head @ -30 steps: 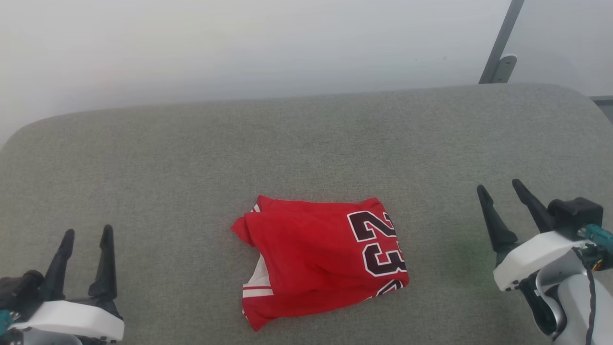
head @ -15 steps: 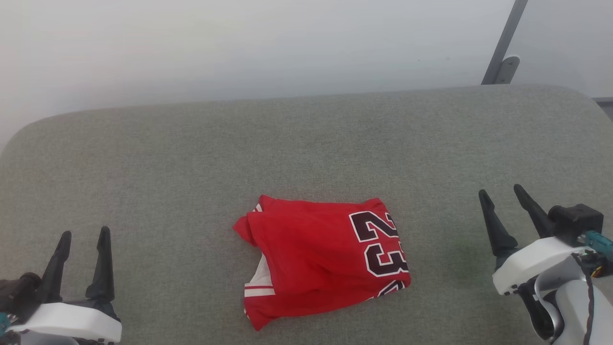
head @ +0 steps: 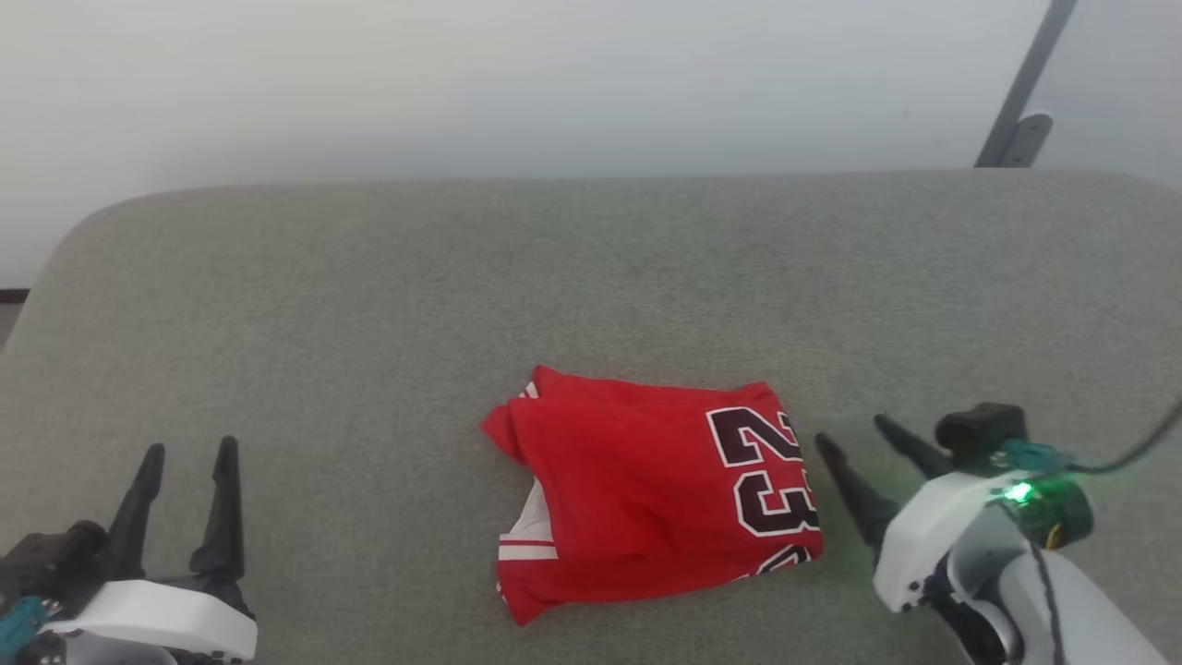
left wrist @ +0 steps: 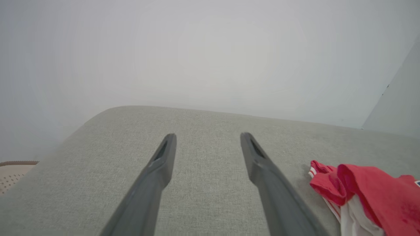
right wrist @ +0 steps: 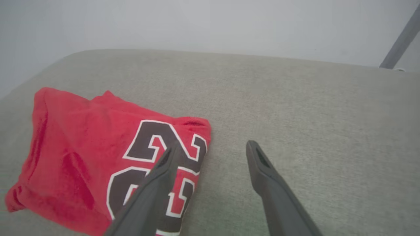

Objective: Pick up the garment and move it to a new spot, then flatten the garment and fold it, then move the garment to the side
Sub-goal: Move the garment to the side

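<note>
The garment, a red shirt with a dark number 23 and white striped trim, lies folded in a rough rectangle on the grey cushioned surface. My right gripper stands open just beside its right edge, fingers pointing up and left. Through the right wrist camera, the garment sits under and left of my left fingertip, the gap between the fingers over bare cushion. My left gripper stands open at the lower left, well away from the garment, with nothing between its fingers.
The cushion's rounded far edge meets a pale wall. A grey metal post with a bracket rises behind the back right corner. Bare cushion stretches to the left of the garment and behind it.
My right gripper has moved left and down to the garment's right edge and tilted further. The head camera has shifted, moving the whole scene to the right. The garment lies as before.
</note>
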`<state>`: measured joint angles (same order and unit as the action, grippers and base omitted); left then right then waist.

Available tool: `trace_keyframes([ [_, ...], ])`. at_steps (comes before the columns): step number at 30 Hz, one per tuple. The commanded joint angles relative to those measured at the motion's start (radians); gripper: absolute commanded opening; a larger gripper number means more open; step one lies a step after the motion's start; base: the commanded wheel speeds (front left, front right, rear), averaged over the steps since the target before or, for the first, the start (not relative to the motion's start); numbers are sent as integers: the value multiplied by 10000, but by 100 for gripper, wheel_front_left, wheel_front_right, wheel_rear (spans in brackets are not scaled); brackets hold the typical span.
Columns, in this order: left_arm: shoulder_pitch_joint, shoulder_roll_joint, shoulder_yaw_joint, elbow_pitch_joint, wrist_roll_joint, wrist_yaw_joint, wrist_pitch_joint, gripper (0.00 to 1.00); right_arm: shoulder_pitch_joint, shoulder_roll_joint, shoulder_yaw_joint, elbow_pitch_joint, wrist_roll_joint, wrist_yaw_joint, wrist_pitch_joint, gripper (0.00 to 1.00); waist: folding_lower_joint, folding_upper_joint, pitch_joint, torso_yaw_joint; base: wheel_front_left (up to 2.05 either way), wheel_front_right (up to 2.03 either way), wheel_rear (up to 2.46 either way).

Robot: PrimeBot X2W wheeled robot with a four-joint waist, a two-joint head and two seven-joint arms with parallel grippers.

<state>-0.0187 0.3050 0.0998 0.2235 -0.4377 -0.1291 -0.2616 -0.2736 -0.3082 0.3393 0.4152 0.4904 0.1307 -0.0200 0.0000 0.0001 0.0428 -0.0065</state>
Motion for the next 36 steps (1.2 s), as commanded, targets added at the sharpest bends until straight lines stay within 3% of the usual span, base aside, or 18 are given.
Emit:
trace_keyframes([
  [1,-64,-18,-23,8,-27,-6,-39,100,-95,-15,85,-19,142,1,171,100,0,-1,39,89,0,0,0],
  [6,-169,-133,-216,50,-73,-6,-39,100,-455,-386,936,-62,809,1,1950,100,0,-1,213,446,0,0,0],
  [12,-338,-223,-463,122,-96,-6,-39,100,-901,-595,1102,332,1006,1,3588,100,0,-1,469,827,0,0,0],
  [23,-702,-286,-748,242,-173,-7,-39,100,-1497,-220,964,1186,965,1,5931,100,0,-1,848,1353,0,0,0],
  [24,-718,-294,-761,247,-182,-7,-39,100,-1523,-147,885,1300,987,1,6114,57,0,-1,876,1382,0,0,0],
  [25,-717,-294,-762,255,-188,-7,-39,100,-1574,-111,887,1299,898,2,6212,0,0,-1,904,1409,0,0,0],
  [36,-951,-330,-739,265,-99,-7,-39,100,-1826,71,-363,901,223,-10,6552,0,0,-1,1124,1192,0,0,0],
])
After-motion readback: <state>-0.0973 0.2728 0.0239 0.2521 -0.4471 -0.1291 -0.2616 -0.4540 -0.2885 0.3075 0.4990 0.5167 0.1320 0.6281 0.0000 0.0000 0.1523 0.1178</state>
